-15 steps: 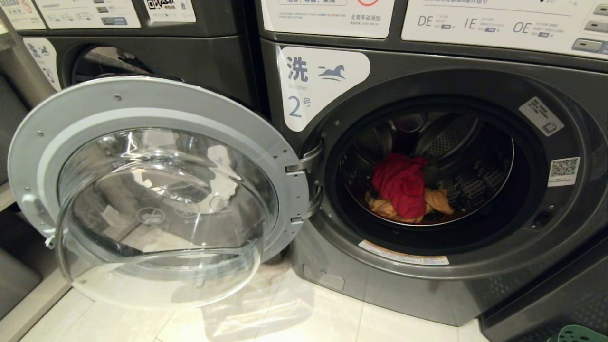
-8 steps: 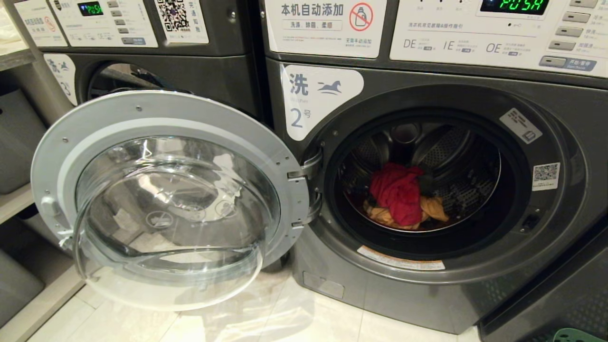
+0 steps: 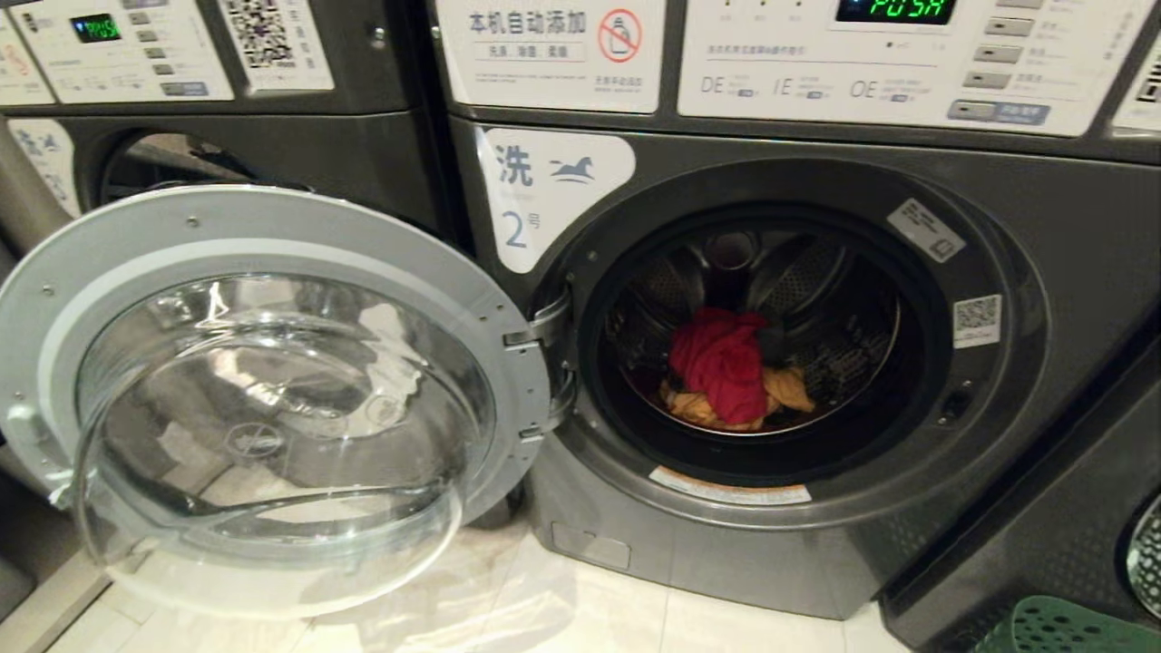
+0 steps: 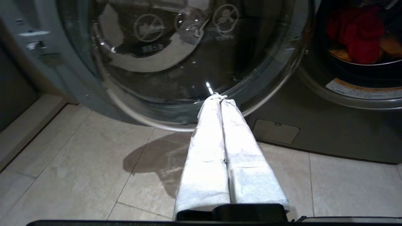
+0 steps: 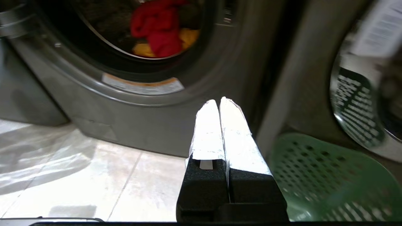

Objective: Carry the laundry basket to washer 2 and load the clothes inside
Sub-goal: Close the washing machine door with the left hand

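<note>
Washer 2 stands straight ahead, dark grey, its round glass door swung wide open to the left. Inside the drum lie the clothes: a red garment on top of a yellow one. They also show in the right wrist view as red garment. A corner of the green laundry basket sits on the floor at the lower right, basket beside my right gripper. My left gripper is shut and empty, low before the open door. My right gripper is shut and empty, low in front of the washer.
Another dark grey washer stands to the left behind the open door. A third machine stands at the right, angled, with the basket at its foot. Pale floor tiles lie in front. Control panels run along the top.
The whole head view has shifted: the washers have slid left and slightly down, showing more of the control panels, the right machine and the basket. The clothes lie as before.
</note>
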Controlling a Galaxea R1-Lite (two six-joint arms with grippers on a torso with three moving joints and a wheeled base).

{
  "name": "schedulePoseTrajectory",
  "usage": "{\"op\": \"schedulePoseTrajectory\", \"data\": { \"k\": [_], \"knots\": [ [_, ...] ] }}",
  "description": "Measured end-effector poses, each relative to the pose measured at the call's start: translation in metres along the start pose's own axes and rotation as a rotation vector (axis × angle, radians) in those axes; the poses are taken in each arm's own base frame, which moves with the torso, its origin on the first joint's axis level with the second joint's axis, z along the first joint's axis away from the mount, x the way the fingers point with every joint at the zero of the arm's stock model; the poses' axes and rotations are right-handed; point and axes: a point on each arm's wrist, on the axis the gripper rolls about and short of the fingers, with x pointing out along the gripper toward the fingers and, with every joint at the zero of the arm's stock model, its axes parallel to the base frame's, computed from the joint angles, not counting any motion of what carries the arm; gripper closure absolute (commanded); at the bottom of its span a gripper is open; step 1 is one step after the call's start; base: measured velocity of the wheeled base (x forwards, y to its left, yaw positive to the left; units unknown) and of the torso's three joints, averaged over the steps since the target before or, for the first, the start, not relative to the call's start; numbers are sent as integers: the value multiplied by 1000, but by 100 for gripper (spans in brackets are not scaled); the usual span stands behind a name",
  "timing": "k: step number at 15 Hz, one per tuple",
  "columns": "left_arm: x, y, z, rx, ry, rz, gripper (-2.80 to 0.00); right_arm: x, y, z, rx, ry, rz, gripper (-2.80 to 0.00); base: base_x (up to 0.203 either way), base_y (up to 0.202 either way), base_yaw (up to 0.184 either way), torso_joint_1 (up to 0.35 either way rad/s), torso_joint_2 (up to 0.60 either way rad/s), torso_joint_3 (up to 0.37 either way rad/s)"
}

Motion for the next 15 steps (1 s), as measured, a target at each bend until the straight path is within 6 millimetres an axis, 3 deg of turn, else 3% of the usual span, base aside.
{"op": "schedulePoseTrajectory", "data": {
  "k": [4, 12, 15],
  "knots": [
    [0, 0, 0, 0, 0, -1, 0, 0, 0, 0, 0, 0, 0, 0, 0, 3, -125, 2, 1, 4],
    [0, 0, 0, 1, -2, -1, 0, 0, 0, 0, 4, 0, 0, 0, 0, 0, 0, 0, 0, 0],
    [0, 0, 0, 1, -2, -1, 0, 0, 0, 0, 4, 0, 0, 0, -138, 0, 1, 7, 2, 1]
  ]
}}
